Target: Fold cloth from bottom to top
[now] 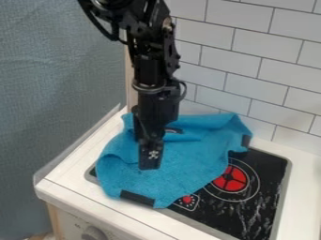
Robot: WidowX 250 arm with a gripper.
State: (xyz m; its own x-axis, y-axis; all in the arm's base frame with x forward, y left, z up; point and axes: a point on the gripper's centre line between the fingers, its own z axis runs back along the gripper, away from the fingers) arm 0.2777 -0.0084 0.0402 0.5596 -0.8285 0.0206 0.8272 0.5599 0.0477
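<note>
One rumpled blue fabric cloth (194,157) lies at frame centre under your angular black gripper (150,165); spread or pressed together, I cannot tell.

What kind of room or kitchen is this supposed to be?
It looks like a small kitchen corner, perhaps a toy one: a black stovetop with red burner markings, a white counter with a knob below its edge, and white wall tiles behind.
</note>
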